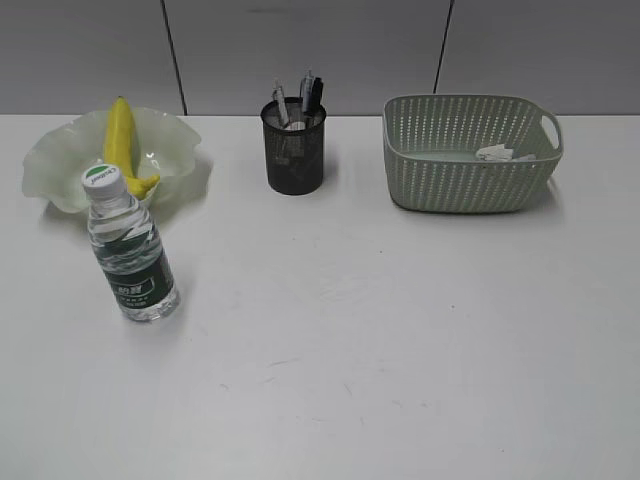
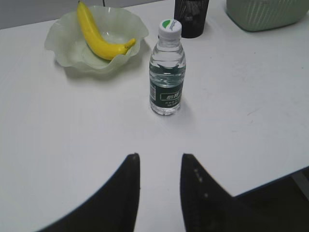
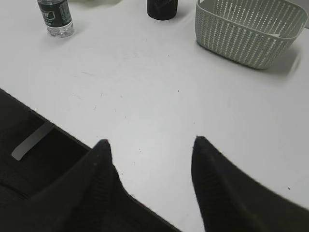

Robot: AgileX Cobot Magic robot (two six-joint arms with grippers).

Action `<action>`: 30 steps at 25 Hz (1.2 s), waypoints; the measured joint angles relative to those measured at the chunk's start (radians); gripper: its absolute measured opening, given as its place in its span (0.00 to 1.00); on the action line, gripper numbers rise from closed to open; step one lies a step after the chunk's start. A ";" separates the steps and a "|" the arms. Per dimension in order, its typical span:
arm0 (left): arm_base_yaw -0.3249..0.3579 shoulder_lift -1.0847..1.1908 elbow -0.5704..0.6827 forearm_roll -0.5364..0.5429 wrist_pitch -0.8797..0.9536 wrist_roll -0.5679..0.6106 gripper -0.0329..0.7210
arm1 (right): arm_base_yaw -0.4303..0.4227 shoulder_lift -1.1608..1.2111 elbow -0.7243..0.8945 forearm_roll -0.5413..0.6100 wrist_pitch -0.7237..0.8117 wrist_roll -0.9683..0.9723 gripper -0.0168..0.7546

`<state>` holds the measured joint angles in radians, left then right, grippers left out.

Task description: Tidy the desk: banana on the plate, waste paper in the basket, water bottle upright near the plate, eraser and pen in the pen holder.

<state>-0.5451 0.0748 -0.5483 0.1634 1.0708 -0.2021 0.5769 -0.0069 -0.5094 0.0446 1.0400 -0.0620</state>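
The banana lies in the pale green plate at the back left; the left wrist view shows the banana and the plate too. The water bottle stands upright in front of the plate and also shows in the left wrist view and the right wrist view. The black pen holder holds pens; I cannot see the eraser. The waste paper lies in the basket. My left gripper is open and empty, well short of the bottle. My right gripper is open and empty above the desk's front edge.
The white desk stretches bare between the objects and the front. Its front edge with dark space below shows in the right wrist view. The basket and pen holder stand at the far side there. A grey wall runs behind the desk.
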 joint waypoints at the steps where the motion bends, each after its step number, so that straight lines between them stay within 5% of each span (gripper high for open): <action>1: 0.000 -0.001 0.001 -0.001 -0.003 0.005 0.33 | 0.000 0.000 0.000 0.000 0.000 0.000 0.57; 21: 0.011 -0.007 0.003 -0.012 -0.010 0.019 0.33 | -0.011 0.000 0.000 -0.001 0.000 0.000 0.57; 24: 0.091 -0.010 0.003 -0.013 -0.010 0.019 0.33 | -0.106 0.000 0.000 -0.001 0.000 0.000 0.57; 30: 0.375 -0.010 0.004 -0.013 -0.010 0.019 0.33 | -0.399 0.000 0.000 -0.001 0.000 0.000 0.57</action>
<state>-0.1699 0.0652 -0.5444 0.1509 1.0608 -0.1832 0.1778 -0.0069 -0.5094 0.0434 1.0400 -0.0620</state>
